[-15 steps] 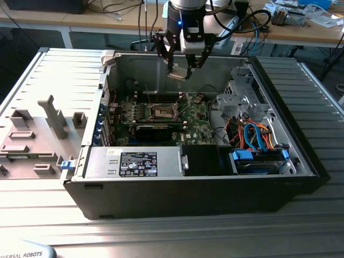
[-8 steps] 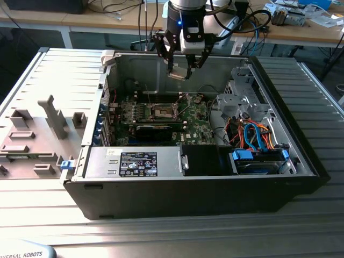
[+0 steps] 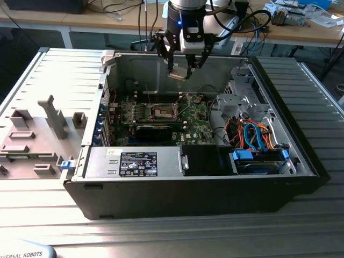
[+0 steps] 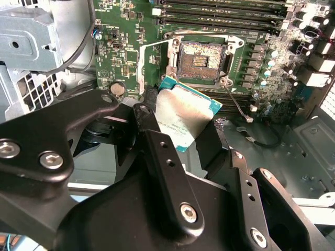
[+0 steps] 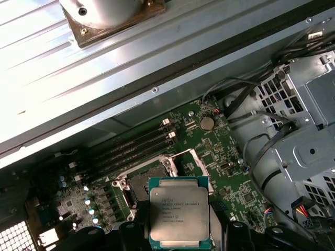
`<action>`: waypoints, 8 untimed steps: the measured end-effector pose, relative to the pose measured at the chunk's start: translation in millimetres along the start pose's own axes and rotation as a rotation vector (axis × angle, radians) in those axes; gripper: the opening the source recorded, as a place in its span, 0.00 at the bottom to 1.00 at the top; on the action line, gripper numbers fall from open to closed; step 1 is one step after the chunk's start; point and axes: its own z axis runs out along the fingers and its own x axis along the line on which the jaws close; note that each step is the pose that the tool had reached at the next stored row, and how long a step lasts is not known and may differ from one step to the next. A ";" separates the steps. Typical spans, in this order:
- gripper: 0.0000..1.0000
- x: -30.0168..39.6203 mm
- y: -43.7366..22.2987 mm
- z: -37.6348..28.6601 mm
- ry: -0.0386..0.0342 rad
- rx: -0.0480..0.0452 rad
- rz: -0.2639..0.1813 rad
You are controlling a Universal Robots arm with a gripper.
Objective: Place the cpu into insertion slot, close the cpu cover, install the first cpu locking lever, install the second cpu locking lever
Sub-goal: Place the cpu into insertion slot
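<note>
You are on the first step: the chip [image 3: 178, 76] is carried in the air and not yet seated. The claw [image 3: 178, 73] is closed partway, its two black fingers [image 4: 153, 112] pressing opposite edges of the chip and holding nothing else. In both wrist views the chip [image 5: 179, 212] sits flat between the fingers, silver face showing and teal rim visible.

In the exterior view the claw hangs over the open computer case [image 3: 306, 161], which lies on its side on the ribbed metal tabletop [image 3: 64, 70]. The chip is well above the green board [image 3: 196, 121].

The socket [image 4: 201, 57] lies uncovered in the middle of that board, its dark centre exposed, apart from the chip. In my judgement, seating calls for the chip to be centred and squared over the socket, kept level, and lowered gently.
</note>
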 end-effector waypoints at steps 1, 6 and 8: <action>0.54 0.0 0.0 0.0 0.0000 0.0000 0.001; 0.54 0.0 0.0 0.0 -0.0007 -0.0001 0.008; 0.54 0.0 0.0 0.0 -0.0008 -0.0002 0.009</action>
